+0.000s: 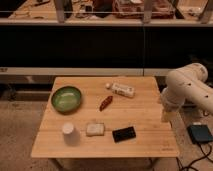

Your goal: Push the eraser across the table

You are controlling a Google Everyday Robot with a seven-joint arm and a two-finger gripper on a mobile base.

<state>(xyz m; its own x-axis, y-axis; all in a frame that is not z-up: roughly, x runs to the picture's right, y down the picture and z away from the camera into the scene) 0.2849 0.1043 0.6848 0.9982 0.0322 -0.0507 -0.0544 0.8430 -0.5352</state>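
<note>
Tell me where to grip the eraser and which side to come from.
Best from above: the eraser lies flat on the table, so only its edges offer hold. Pinch across its narrower width, on the two long edges. The gripper hangs at the table's right edge, holding nothing.

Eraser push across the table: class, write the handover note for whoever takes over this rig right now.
Gripper: open and empty, hanging at the edge of the light wooden plank table on the picture's right, touching none of the objects.
Small flat black rectangular eraser: lying near the table's front edge, just right of the pale beige sponge-like block, untouched.
Done: no contact made.
Left: bring the gripper to the eraser and push it across the table.
</note>
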